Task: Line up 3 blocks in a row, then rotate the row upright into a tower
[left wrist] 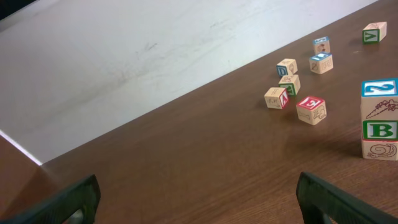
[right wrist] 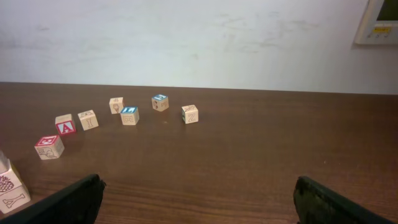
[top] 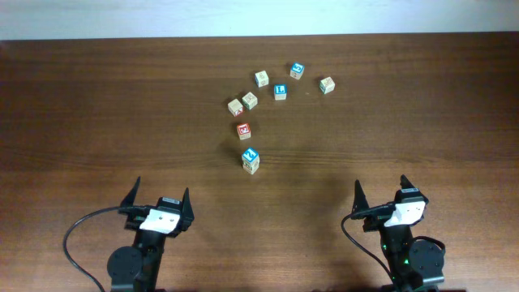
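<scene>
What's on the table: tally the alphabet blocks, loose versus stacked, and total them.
Loose alphabet blocks: 7
Stacked alphabet blocks: 3
Total: 10

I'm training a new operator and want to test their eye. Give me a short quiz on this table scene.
1. True or false: the left end effector and right end effector are both open and empty.
2. The nearest cube to the block stack has a top face that is: A red, B green, C yellow.
3. How many cubes lie singly, outside the stack?
Key: 1 true; 2 A; 3 seven.
</scene>
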